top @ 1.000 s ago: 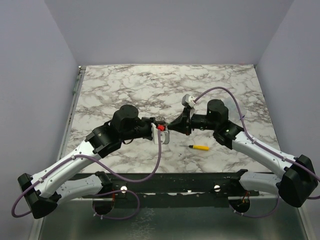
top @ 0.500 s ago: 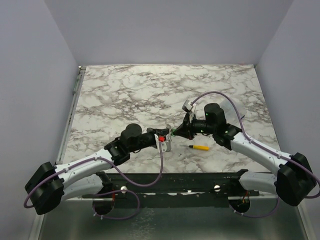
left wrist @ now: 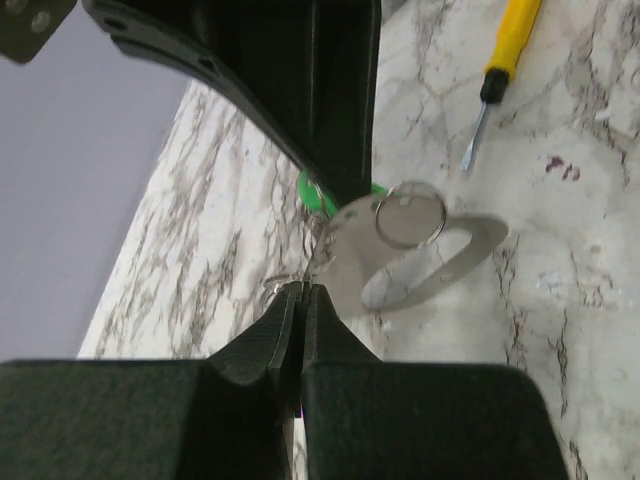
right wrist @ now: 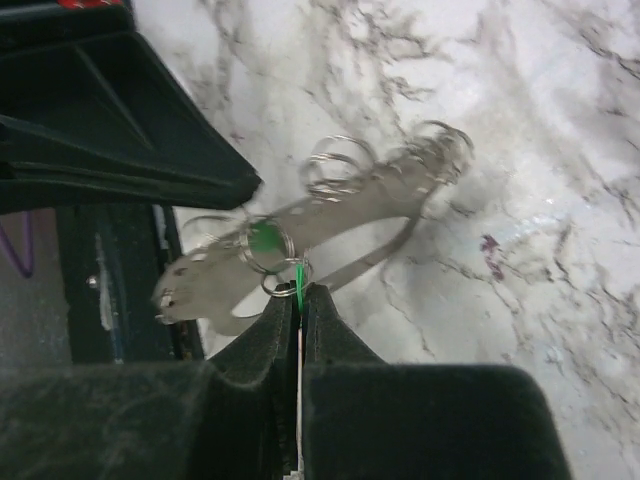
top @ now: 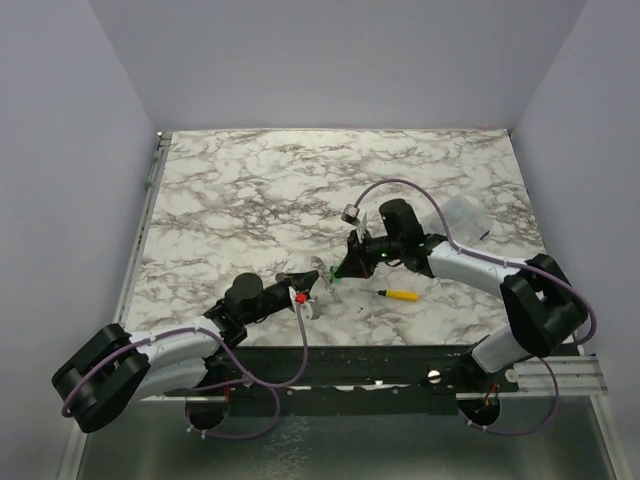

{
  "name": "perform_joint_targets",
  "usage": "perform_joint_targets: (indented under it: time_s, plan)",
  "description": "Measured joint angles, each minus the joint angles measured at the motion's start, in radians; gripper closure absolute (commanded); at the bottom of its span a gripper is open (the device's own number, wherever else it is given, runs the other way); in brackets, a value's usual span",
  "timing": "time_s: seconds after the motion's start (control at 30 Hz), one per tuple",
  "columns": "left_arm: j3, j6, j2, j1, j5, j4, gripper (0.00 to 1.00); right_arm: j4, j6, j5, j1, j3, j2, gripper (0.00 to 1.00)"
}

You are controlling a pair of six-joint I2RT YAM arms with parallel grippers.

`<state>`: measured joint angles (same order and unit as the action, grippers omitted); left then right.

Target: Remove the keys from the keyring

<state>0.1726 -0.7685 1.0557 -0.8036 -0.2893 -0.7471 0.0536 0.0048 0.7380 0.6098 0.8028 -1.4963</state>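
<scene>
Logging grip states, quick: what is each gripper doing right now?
Left gripper: shut on the keyring, pinching a thin loop.
Right gripper: shut on the green key.

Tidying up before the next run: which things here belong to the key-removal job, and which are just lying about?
Job: keyring, green-headed key, left tool, right tool.
Lying about: yellow-handled screwdriver, clear plastic box.

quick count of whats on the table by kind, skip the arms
screwdriver: 1
keyring: 1
green-headed key: 1
clear box: 1
total: 4 (small split rings on the keyring left out, too tangled to count)
</scene>
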Motion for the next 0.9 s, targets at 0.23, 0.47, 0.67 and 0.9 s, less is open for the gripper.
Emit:
perform_joint_targets:
  time_s: [0.23, 0.47, 0.67, 0.9]
  plan:
    - [-0.122, -0.023, -0.105, 0.045, 0.005, 0.051, 1.00, 0.006, 0.046, 0.026, -0.025, 0.070, -0.144, 0.99]
    - [-0.105, -0.064, -0.229, 0.072, 0.006, 0.243, 0.92, 0.047, 0.120, 0.060, -0.004, 0.095, -0.195, 1.00]
    - [0.031, -0.004, -0.420, 0.095, 0.007, 0.537, 0.55, 0.076, 0.169, 0.094, 0.000, 0.088, -0.185, 0.99]
    - [0.350, 0.204, -0.346, 0.096, 0.036, 0.847, 0.53, 0.108, 0.206, 0.121, 0.016, 0.056, -0.150, 0.99]
